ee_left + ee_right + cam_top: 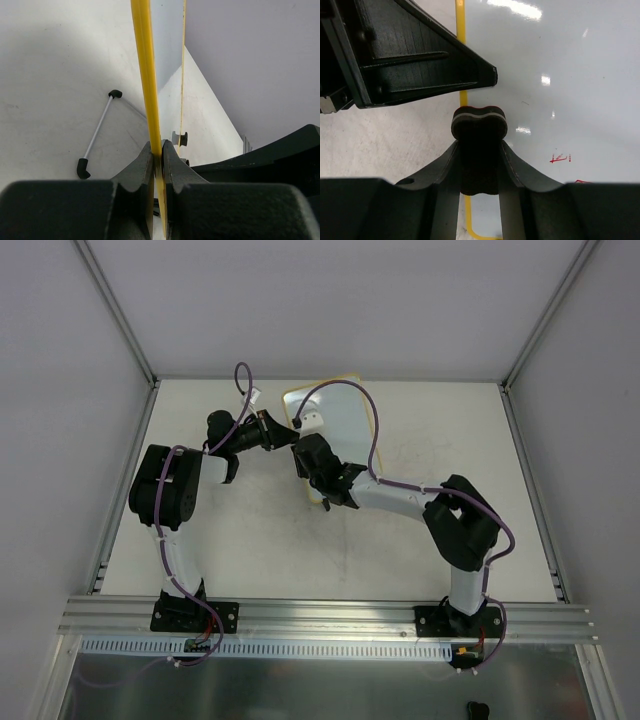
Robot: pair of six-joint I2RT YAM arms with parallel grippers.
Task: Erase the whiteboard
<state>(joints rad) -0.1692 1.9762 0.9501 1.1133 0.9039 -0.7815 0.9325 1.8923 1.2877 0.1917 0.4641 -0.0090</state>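
Note:
The whiteboard (pixel 345 425), white with a thin yellow frame, lies at the back middle of the table. My left gripper (pixel 291 427) is shut on its left yellow edge (pixel 145 75), which runs up between the jaws in the left wrist view. My right gripper (pixel 312 462) is shut on the black eraser block (pixel 478 150) and holds it over the board's left edge near a front corner. Small red marks (pixel 560 158) show on the white surface (pixel 560 75) right of the eraser.
A thin grey rod with black ends (pixel 97 134) lies on the table left of the board's edge. A small clip foot (pixel 181 139) shows beside the board. The left arm's gripper body (pixel 415 50) fills the upper left of the right wrist view.

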